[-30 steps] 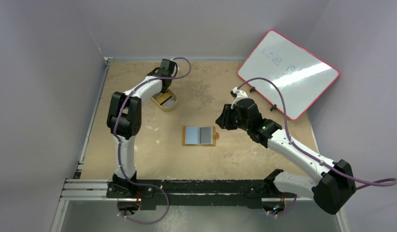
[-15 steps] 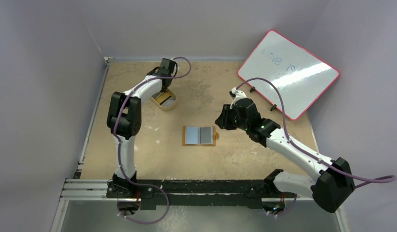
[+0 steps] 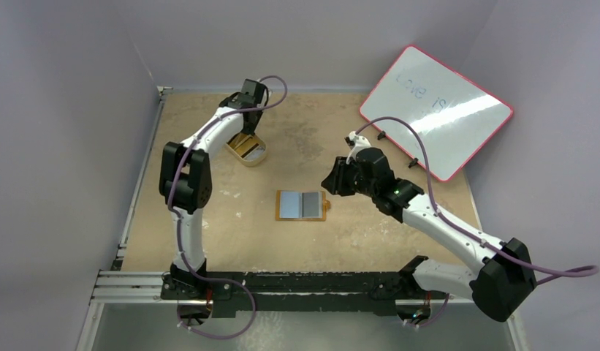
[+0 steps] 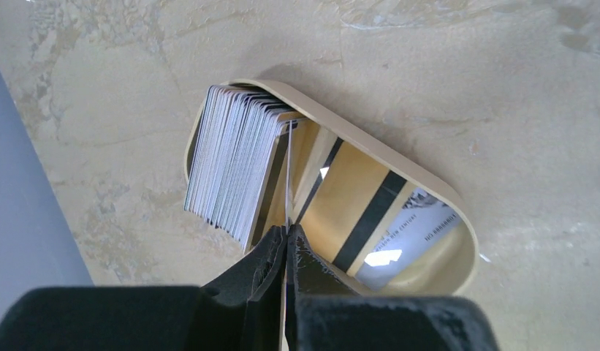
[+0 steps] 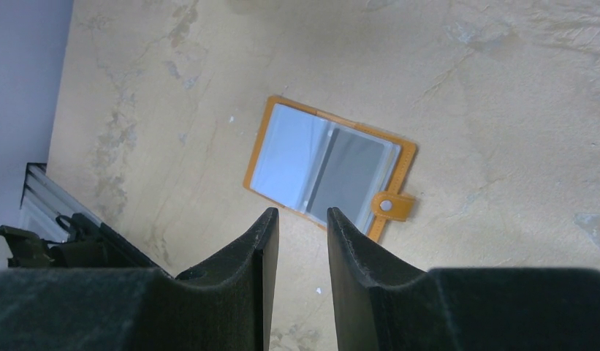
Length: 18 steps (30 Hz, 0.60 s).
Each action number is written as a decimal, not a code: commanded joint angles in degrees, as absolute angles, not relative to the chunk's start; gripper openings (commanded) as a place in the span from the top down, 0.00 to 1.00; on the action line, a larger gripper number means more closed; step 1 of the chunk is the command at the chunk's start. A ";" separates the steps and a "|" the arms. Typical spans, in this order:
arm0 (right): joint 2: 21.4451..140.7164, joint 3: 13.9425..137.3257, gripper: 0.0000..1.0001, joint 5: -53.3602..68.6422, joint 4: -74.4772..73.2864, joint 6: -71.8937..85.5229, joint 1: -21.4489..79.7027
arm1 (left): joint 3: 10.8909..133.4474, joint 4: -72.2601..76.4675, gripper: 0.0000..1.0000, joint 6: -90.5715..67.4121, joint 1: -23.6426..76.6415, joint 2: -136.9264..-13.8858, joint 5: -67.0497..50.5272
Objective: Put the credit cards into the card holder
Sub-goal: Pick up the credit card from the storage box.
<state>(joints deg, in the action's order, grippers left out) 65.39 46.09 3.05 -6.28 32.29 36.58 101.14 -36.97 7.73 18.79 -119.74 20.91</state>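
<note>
The card holder (image 3: 302, 205) lies open and flat mid-table: an orange-tan wallet with grey-blue pockets. It also shows in the right wrist view (image 5: 326, 164), with its snap tab (image 5: 388, 206) to the right. My right gripper (image 3: 332, 183) hovers open and empty just right of it, jaws apart (image 5: 302, 213). The credit cards (image 4: 231, 161) stand as a stack in a cream oval tray (image 4: 435, 191), and a gold-brown card (image 4: 355, 208) leans beside them. My left gripper (image 4: 288, 230) is above the tray (image 3: 261, 156), shut on one thin card (image 4: 288, 175) seen edge-on.
A white board with a red rim (image 3: 435, 110) leans at the back right. Grey walls close in the left and far sides. The arm bases and a metal rail (image 3: 136, 281) run along the near edge.
My left wrist has lifted and drawn slightly toward the far wall over the tray. My right gripper has eased a little left toward the card holder.
</note>
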 commanded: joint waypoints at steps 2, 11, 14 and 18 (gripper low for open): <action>63.36 47.32 0.67 6.20 -2.35 34.12 36.41 | 103.24 -40.22 1.00 1.65 18.58 -113.21 16.89; 59.42 43.54 0.63 8.52 8.20 38.49 36.42 | 91.60 -34.31 1.00 -9.41 18.49 -99.25 -2.32; 57.70 41.35 0.62 9.69 14.22 41.12 36.40 | 83.87 -28.65 1.00 -15.34 18.40 -93.41 -13.07; 56.04 41.19 0.64 11.31 17.83 42.95 36.30 | 72.83 -18.20 1.00 -24.54 18.35 -85.59 -27.42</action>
<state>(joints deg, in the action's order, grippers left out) 58.30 41.12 8.40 8.82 39.94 36.58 81.43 -30.83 -12.82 18.74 -92.44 -8.58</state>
